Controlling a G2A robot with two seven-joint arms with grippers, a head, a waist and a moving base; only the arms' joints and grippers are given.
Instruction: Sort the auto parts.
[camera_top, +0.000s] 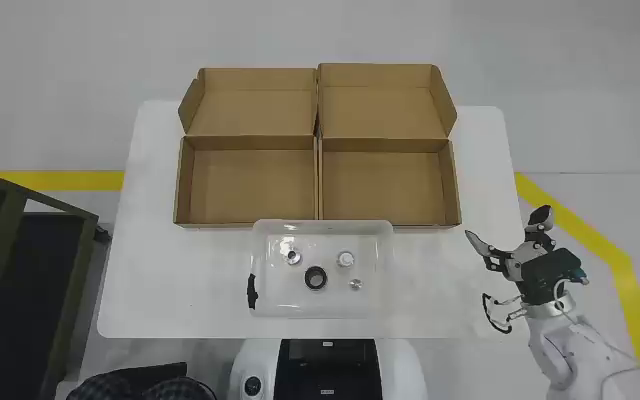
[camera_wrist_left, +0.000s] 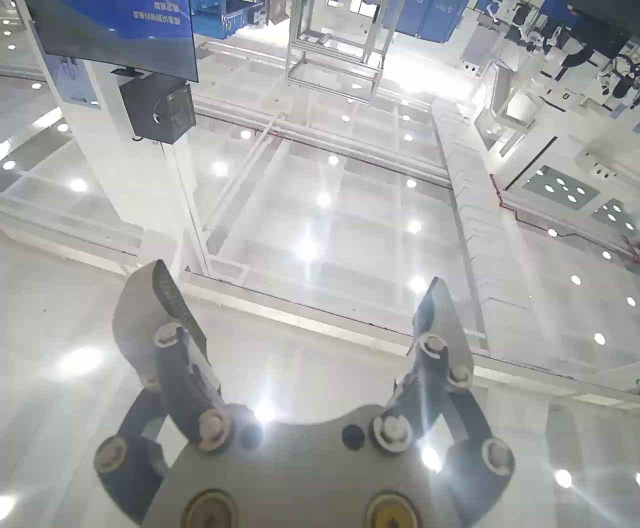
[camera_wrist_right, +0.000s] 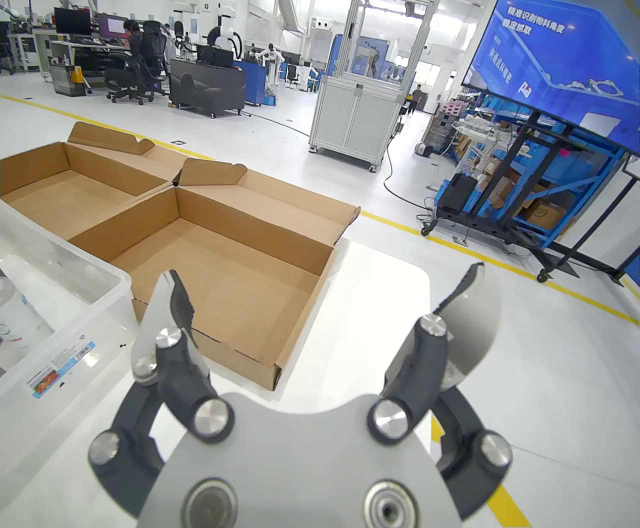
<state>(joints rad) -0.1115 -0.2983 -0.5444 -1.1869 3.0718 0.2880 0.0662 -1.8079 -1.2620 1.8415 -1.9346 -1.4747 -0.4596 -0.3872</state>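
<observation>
auto parts (camera_top: 318, 279) lie loose in the clear plastic bin (camera_top: 320, 226), touching two open cardboard boxes (camera_top: 250, 185), likely their destinations. right gripper (camera_wrist_right: 325, 280) hangs nearby, jaws spread, ready to pick; left gripper (camera_wrist_left: 296, 277) points ceilingward, jaws spread.

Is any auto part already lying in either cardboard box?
No, the left cardboard box and the right cardboard box show bare floors, while the parts sit in the clear bin.
</observation>
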